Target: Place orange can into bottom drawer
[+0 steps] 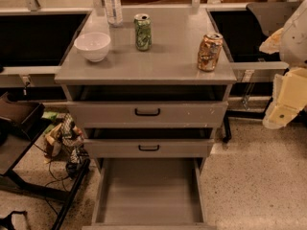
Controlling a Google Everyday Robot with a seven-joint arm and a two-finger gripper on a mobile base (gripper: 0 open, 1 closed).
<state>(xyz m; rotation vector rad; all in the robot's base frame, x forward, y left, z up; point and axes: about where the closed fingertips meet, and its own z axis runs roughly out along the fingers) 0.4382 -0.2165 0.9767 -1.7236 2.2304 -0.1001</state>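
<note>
Cabinet top (163,56) carries the orange can (210,51) upright near its right edge, left of my gripper (287,102), which is fully open.

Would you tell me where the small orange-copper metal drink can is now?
The orange can stands at the front right of the grey cabinet top, right of the green patterned can; the gripper hangs further right.

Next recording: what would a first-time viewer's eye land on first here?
The bottom drawer stands pulled far out toward the camera, below two upper drawers with black handles. On the cabinet top the orange can stands upright near the right front corner, apart from a green can and a white bowl further left. The gripper hangs beside the cabinet's right side, not touching the can.
</note>
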